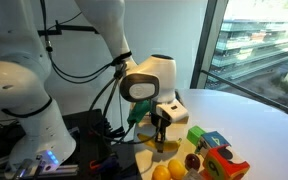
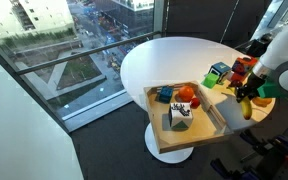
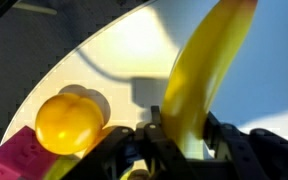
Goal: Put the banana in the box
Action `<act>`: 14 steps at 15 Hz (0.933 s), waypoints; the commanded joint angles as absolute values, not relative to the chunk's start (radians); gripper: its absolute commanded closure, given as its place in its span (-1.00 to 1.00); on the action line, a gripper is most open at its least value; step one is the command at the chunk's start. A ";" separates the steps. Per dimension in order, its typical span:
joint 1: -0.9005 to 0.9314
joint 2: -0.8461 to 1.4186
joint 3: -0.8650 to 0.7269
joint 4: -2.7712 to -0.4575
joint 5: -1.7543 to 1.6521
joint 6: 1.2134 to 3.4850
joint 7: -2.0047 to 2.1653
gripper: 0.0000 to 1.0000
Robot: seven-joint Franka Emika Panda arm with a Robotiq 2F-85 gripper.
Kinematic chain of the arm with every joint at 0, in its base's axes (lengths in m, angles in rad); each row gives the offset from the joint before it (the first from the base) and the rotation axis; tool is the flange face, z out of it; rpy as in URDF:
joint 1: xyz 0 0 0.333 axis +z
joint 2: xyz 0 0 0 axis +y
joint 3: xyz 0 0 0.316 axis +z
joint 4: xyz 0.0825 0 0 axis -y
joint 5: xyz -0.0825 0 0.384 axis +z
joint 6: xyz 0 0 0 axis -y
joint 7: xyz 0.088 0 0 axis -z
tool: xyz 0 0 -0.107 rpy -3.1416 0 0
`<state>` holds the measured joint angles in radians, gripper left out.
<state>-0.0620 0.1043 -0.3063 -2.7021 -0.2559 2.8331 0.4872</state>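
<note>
My gripper (image 3: 184,128) is shut on the yellow banana (image 3: 199,65), which sticks out from between the fingers in the wrist view. In both exterior views the gripper (image 1: 161,124) (image 2: 247,94) holds the banana (image 1: 168,147) (image 2: 248,108) just above the white table, near the toy blocks. The light-wood box (image 2: 156,125) lies on the table a short way from the gripper. It holds a blue item, an orange-red fruit and a small cube. The box is out of view in the wrist view.
A round yellow fruit (image 3: 67,120) and a magenta block (image 3: 22,160) lie close under the gripper. Colourful toy blocks (image 1: 214,150) (image 2: 230,72) and round fruits (image 1: 170,170) stand beside it. The round white table (image 2: 169,60) ends near a large window.
</note>
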 commanded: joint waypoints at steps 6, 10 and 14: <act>-0.073 -0.050 -0.201 -2.700 -0.272 2.721 0.511 0.67; -0.073 -0.082 -0.126 -2.680 -0.266 2.676 0.530 0.67; -0.069 -0.089 -0.058 -2.648 -0.273 2.643 0.581 0.67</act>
<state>-0.0603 -0.0691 -0.1044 -2.6782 -0.2613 2.6952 0.5333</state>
